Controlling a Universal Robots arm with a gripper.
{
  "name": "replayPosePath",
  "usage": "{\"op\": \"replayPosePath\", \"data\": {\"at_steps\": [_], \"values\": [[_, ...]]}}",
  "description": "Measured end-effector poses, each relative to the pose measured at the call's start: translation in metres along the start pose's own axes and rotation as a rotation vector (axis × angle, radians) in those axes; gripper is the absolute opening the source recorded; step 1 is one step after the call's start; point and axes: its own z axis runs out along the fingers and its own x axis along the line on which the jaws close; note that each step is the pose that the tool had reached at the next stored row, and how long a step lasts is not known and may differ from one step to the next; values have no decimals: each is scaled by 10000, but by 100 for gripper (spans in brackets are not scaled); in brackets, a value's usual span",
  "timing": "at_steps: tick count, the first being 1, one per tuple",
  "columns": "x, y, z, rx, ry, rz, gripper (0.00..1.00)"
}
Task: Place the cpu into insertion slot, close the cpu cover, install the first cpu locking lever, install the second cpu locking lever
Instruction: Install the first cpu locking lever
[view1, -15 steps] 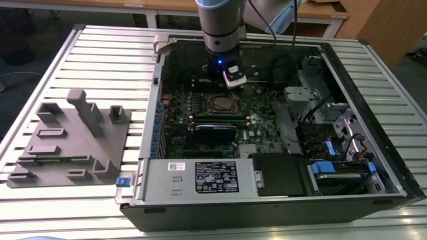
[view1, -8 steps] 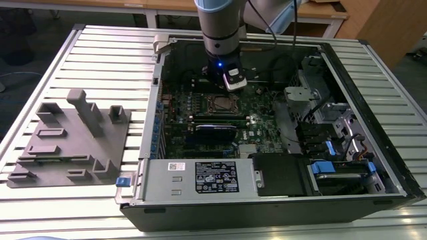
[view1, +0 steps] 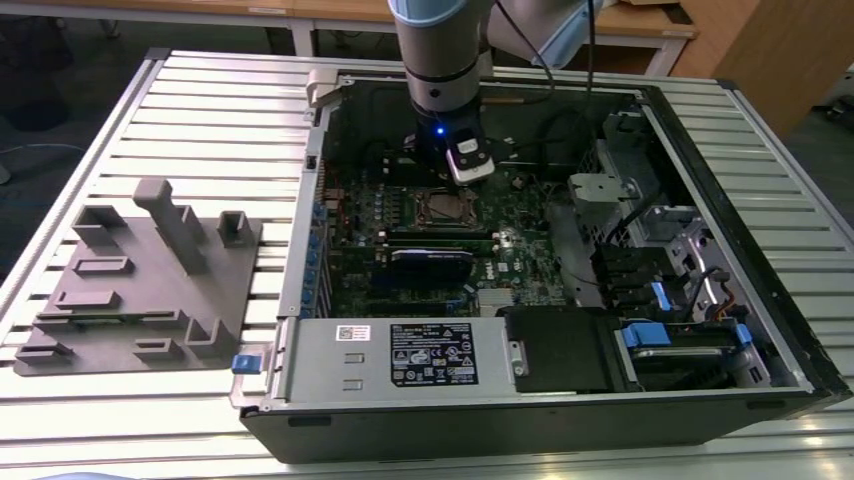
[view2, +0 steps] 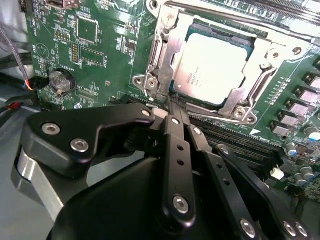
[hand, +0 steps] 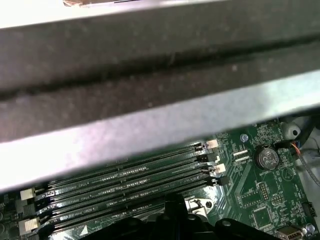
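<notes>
I'm seeing the gripper (view2: 173, 111) with its fingers pressed together, nothing visibly between them, and its tips hovering just beside a corner of the cover (view2: 167, 55). The chip (view2: 212, 65) is sitting in the socket (view1: 422, 212) under that closed frame. I'm worrying that a sideways slip off the metal edge could end up gouging the green board (view2: 100, 45) or the memory slots (hand: 125, 172). The chip is lying flat, metal top facing up. Being square, it has no real long axis.

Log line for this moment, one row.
cpu: seated | cover: down over cpu | claw: shut, tip by cover edge, contact unclear
</notes>
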Motion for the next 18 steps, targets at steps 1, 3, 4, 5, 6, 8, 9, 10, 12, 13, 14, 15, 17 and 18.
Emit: {"op": "replayPosePath", "data": {"at_steps": [1, 3, 4, 5, 6, 8, 9, 10, 12, 13, 14, 15, 17, 18], "values": [[0, 0, 0, -1, 0, 0, 11], [-1, 1, -7, 0, 1, 0, 11], [-3, 3, -19, 1, 1, 0, 11], [-6, 7, -32, -2, 0, 0, 11], [-8, 10, -47, -2, 0, 1, 11], [-12, 14, -71, -3, 0, 1, 11], [-13, 16, -80, -3, 0, 1, 11], [-15, 18, -86, -3, 1, 1, 11], [-15, 23, -91, -6, 0, 0, 11], [-15, 25, -93, -4, 0, 0, 11], [-14, 28, -94, -3, 0, 1, 11], [-13, 31, -94, -3, 0, 0, 11], [-9, 43, -92, -2, 1, 1, 11], [-7, 50, -91, -2, 1, 1, 11]]}}
